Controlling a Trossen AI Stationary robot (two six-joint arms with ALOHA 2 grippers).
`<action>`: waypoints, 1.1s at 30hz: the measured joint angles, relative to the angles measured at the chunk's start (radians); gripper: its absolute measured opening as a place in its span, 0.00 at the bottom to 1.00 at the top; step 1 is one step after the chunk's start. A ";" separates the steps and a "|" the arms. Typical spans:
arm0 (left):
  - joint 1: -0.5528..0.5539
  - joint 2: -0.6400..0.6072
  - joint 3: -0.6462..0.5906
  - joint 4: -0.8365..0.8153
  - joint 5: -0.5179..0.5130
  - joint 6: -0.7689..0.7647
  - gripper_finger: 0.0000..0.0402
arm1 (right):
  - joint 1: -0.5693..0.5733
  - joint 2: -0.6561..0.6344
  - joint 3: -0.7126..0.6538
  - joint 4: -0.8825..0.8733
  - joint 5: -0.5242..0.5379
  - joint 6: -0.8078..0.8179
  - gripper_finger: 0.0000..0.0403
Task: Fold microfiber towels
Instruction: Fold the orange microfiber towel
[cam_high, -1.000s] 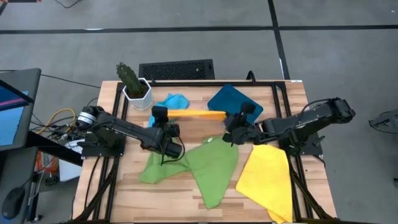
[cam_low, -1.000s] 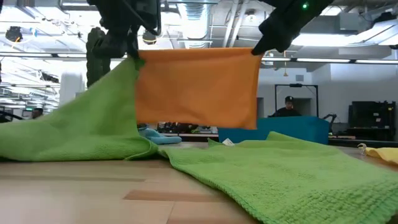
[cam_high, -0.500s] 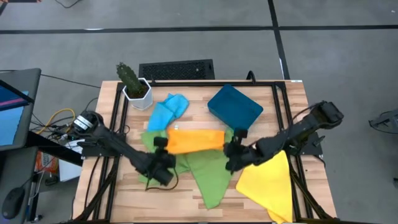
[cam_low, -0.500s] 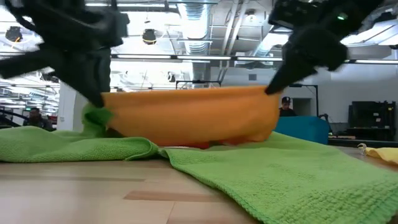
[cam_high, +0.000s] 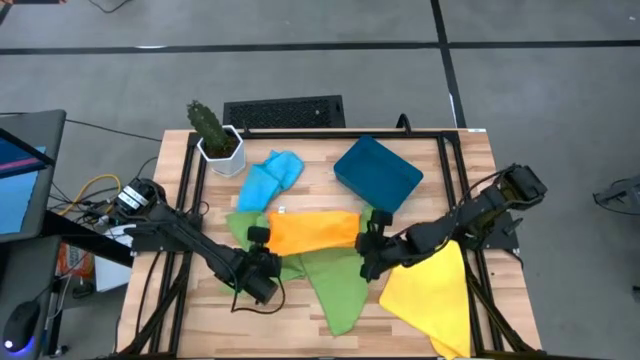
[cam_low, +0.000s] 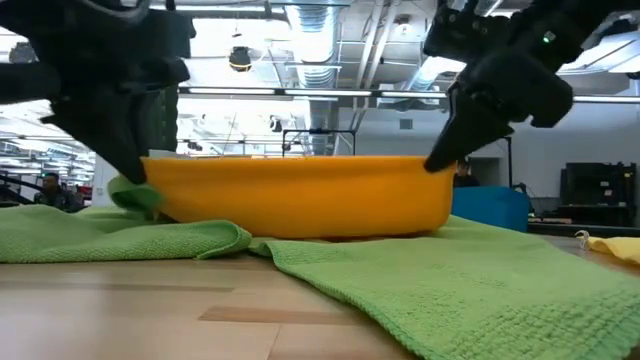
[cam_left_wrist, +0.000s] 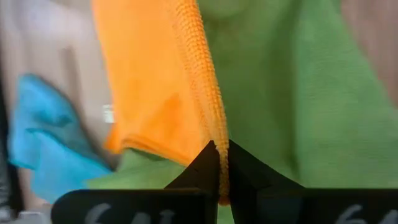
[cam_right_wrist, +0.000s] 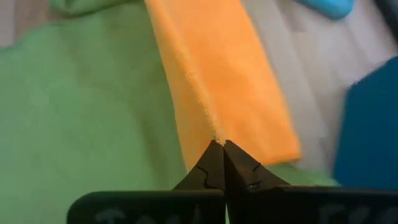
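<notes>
The soft orange microfiber towel (cam_high: 312, 231) stretches lengthwise between the two claws: left claw (cam_high: 259, 236) pinches one end, right claw (cam_high: 366, 240) the other. It sags onto the green cloths (cam_high: 340, 278) beneath them on the wooden counter (cam_high: 320, 175).

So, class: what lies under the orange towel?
Green towels lie under the orange towel, held by the left gripper and right gripper. Anything beneath its middle is covered.

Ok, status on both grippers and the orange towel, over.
Left gripper and right gripper both shut on orange towel, one at each end. Towel folded over, lying on the green towels. Nothing blocking.
</notes>
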 joint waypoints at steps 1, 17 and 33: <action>0.011 -0.001 0.000 0.001 -0.010 0.012 0.03 | -0.009 -0.013 0.000 -0.005 0.006 -0.010 0.03; 0.223 -0.028 0.000 -0.059 -0.044 0.127 0.03 | -0.249 -0.040 -0.002 -0.013 -0.068 -0.201 0.03; 0.368 -0.025 -0.079 0.076 -0.003 0.224 0.03 | -0.364 0.101 0.000 0.047 -0.124 -0.252 0.09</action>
